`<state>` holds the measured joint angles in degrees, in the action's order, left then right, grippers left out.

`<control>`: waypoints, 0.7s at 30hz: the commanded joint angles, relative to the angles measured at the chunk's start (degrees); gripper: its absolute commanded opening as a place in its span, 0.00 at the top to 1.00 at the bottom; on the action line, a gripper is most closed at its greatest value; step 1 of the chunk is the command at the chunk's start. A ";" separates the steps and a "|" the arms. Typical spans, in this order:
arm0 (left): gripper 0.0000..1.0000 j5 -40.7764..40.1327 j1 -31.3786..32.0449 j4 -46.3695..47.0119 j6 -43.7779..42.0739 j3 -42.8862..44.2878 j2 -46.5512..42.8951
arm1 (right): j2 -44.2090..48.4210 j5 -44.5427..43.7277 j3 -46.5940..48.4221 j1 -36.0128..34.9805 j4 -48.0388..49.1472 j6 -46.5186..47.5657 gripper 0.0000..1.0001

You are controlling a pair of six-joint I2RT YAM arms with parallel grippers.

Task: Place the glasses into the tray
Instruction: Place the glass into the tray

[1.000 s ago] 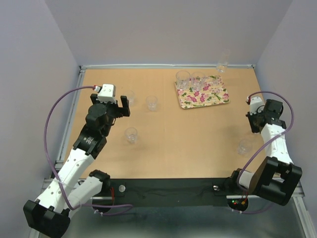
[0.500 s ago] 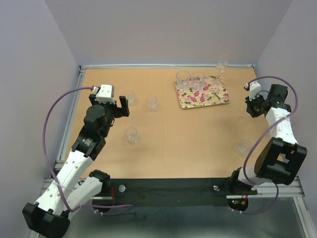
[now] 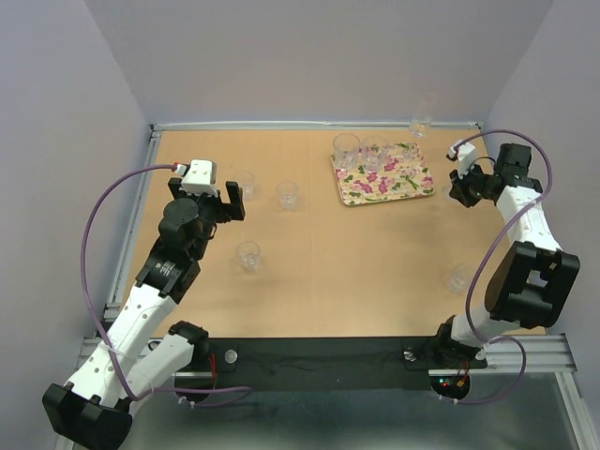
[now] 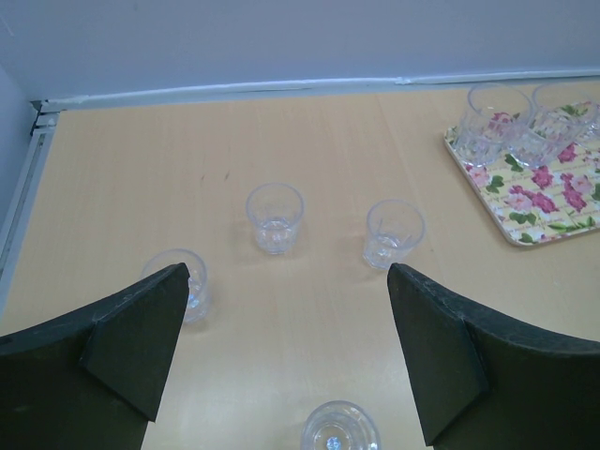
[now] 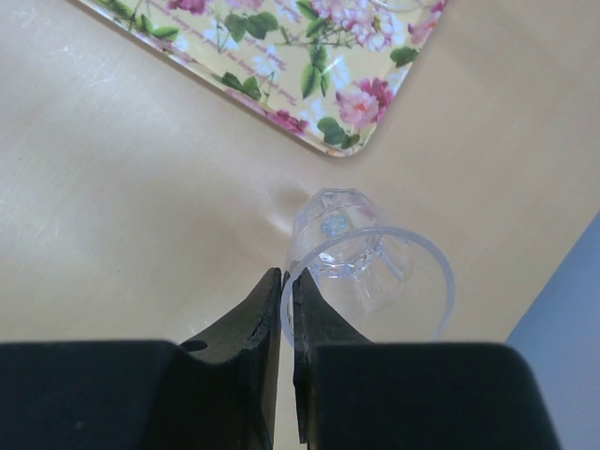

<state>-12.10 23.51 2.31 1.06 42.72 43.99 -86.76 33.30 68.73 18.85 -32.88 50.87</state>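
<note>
The floral tray (image 3: 398,180) lies toward the far right corner of the table (image 3: 356,281), slightly skewed to the far edge. A corner tumbler (image 3: 346,147) stands at the tray's far left corner with a second tumbler (image 3: 373,150) just beside it. The near half of the tray's printed surface shows bare.

The right gripper (image 5: 285,286) sits in the narrow strip between the tray's right edge and the table's right edge. Its jaws are pinched nearly together on the rim wall of a held tumbler (image 5: 370,272). That glass is just off the tray's rounded near right corner, beside the tray and not over it. Whether its base touches the wood cannot be told.

The left gripper (image 4: 289,281) hangs over the left half of the table with its jaws wide apart and nothing between them. Its wrist view shows four glasses standing apart:
- a far tumbler (image 4: 275,217)
- a mid tumbler (image 4: 394,234)
- a half-hidden tumbler (image 4: 171,261), partly behind one finger
- a near tumbler (image 4: 339,433), cut by the lower frame edge

Bare wood stretches between this group and the tray's left edge.

A lone tumbler (image 3: 461,277) stands near the right edge, nearer than the tray. An edge glass (image 3: 419,127) stands at the far edge, just beyond the tray.
</note>
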 commanded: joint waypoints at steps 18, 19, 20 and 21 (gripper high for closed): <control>0.01 -2.05 -0.13 2.18 -0.80 -0.44 0.05 | -7.37 -1.05 7.91 -12.26 -0.78 18.64 0.99; 0.01 -2.14 -0.13 2.18 -0.71 -0.53 0.05 | -7.72 -0.35 8.17 -12.61 -0.87 19.61 0.99; 0.01 -2.14 -0.13 2.18 -0.80 -0.44 0.13 | -8.07 0.01 8.61 -12.79 -0.95 21.53 0.99; 0.01 -2.40 -0.13 2.18 -0.80 -0.53 0.22 | -8.94 0.45 8.79 -13.05 -0.95 22.51 0.99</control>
<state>-13.23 23.51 2.31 1.04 42.72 44.14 -94.48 31.79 74.19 6.74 -34.17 67.26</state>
